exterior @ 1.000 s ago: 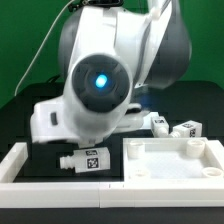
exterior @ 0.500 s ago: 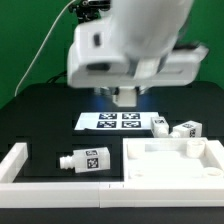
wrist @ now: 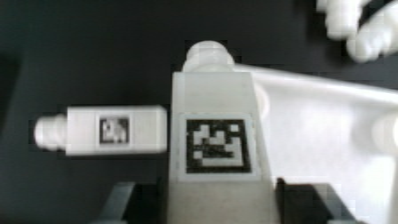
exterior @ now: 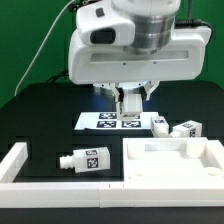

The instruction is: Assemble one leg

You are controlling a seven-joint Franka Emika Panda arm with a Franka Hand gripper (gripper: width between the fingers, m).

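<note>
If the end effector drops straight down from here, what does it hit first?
The end effector holds a leg, round end leading. That tip would probably meet the marker board, or bare table by the far rim of the tabletop; depth is unclear.

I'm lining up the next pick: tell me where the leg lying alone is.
In the exterior view, the lying leg rests on the black table left of centre, near the front, between the white L-shaped frame and the tabletop.
</note>
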